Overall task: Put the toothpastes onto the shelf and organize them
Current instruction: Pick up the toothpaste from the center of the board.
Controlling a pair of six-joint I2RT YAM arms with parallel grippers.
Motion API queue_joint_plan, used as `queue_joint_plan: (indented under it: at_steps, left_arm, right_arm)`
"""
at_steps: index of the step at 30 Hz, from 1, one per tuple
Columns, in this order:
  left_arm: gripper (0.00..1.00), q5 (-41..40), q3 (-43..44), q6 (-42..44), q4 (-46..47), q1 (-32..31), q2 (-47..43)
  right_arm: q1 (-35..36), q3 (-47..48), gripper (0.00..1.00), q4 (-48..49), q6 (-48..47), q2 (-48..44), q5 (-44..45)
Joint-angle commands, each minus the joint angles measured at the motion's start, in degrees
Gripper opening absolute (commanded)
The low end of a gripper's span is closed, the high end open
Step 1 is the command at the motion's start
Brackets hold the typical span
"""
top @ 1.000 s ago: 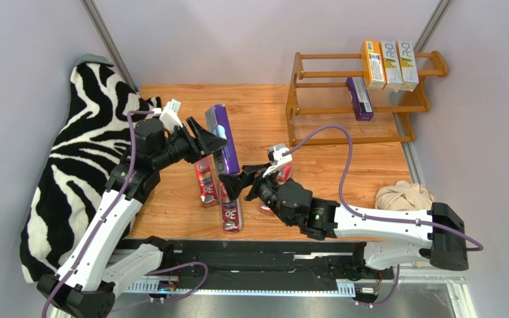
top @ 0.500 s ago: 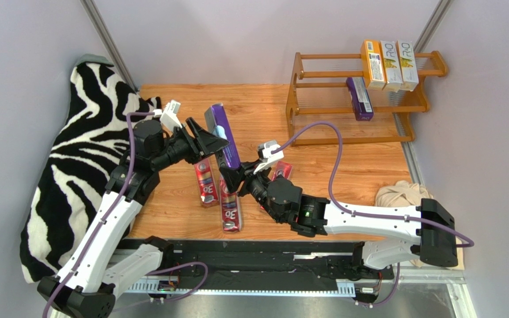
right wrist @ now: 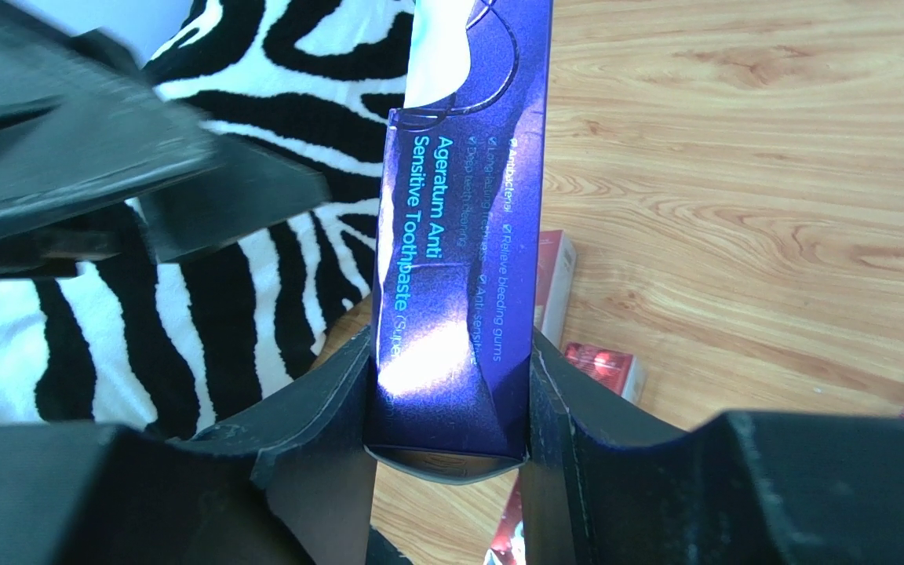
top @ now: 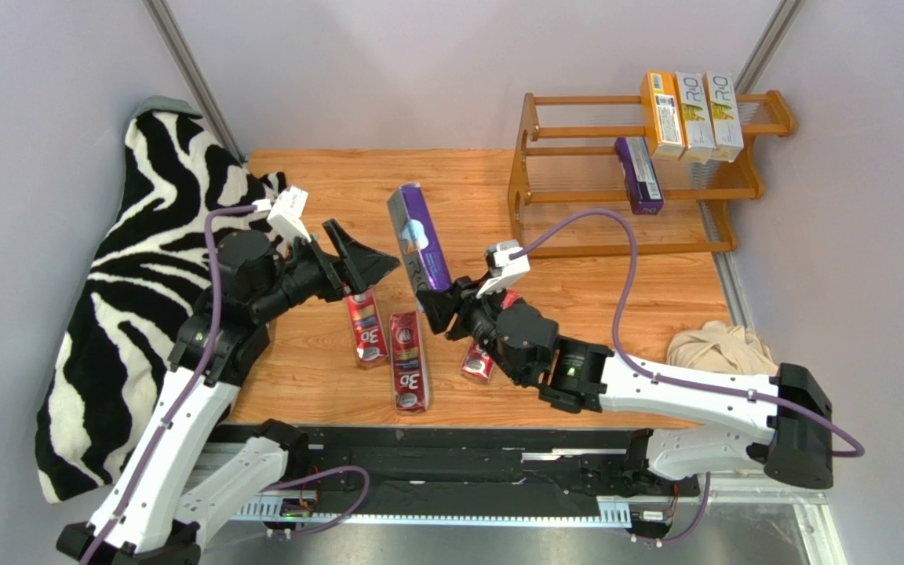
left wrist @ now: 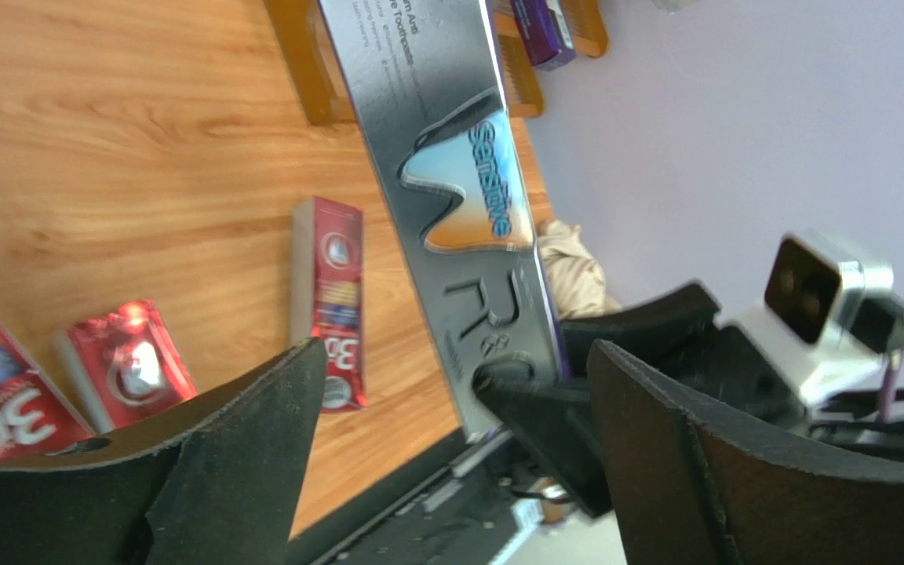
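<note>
Pinching between jaws of the right gripper (top: pixel 440 308) the lower end of a slim purple toothpaste carton (top: pixel 418 233), tilted above the wooden tabletop (top: pixel 480 179) middle, left gripper (top: pixel 377 254) spread beside, likely freeing it for the orange-brown wooden shelf (top: pixel 526 154) at the far-right corner.

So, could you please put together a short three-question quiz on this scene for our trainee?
1. True or false: the left gripper is clamped on the raised purple box.
2. How many red boxes lie on the table? A: two. B: three. C: five.
3. Which gripper holds the raised purple box, and at which end?

Key
1. False: its jaws stand open, clear of the box.
2. B.
3. The right gripper, shut on the box's lower end.
</note>
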Motion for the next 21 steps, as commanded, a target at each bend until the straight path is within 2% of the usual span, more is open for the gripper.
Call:
queue_joint_plan:
  at_steps: [1,4,6,11,16,19,21]
  left_arm:
    - [0.93,-4.41,0.46,9.51,-3.05,0.06,-4.0]
    - [0.96,-3.2,-1.2,13.55,-3.15,0.06,-5.58]
    - [0.97,-1.09,-4.18,15.49,-1.75,0.06,-6.72]
    - [0.98,8.31,-12.18,13.58,9.75,0.06,-8.84]
    - [0.98,18.33,-20.98,6.8,30.02,0.06,-10.33]
    - [0.98,18.52,-23.0,4.77,35.16,0.06,-11.47]
    - [0.98,17.91,-23.27,4.95,35.35,0.06,-11.65]
  right_arm:
    - [-4.04,-2.17,0.25,-0.78,6.63,-5.43,-6.6]
    - [-9.12,-3.58,0.25,-1.83,8.4,-8.07,-14.24]
    - [-11.68,-3.49,0.25,-3.23,9.28,-9.48,-22.5]
    - [-18.63,-2.09,0.25,-5.35,9.82,-10.45,-42.34]
    - [-20.4,-0.95,0.25,-5.09,9.46,-9.93,-53.01]
    - [-20.4,-1.56,0.25,-3.86,9.9,-9.75,-57.85]
    - [-20.4,-2.61,0.25,-1.24,10.86,-9.92,-60.31]
